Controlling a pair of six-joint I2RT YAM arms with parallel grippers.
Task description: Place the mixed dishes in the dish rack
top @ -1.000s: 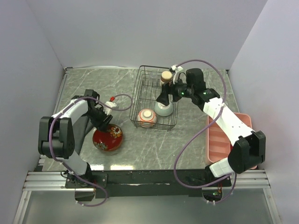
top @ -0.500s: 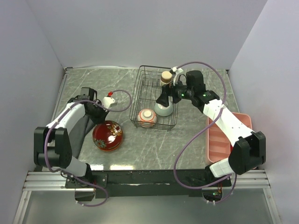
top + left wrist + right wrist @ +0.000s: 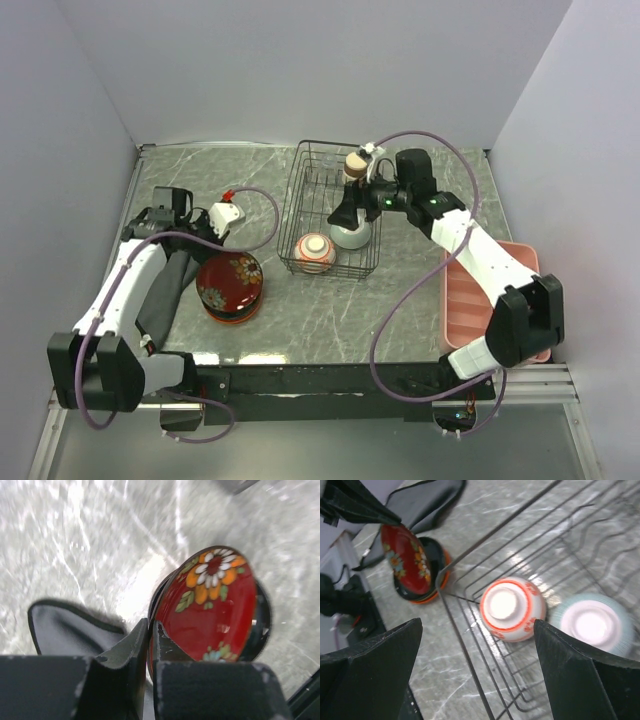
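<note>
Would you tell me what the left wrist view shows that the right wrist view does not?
Only the left wrist view: a close-up of the left fingers pinched on the rim of the glossy red floral bowl. Only the right wrist view: the wire dish rack holding two upturned bowls, a reddish bowl with white base and a pale mint-green bowl, framed by the wide-open right fingers. Both: the tilted floral bowl, the black cloth and the marbled table.
</note>
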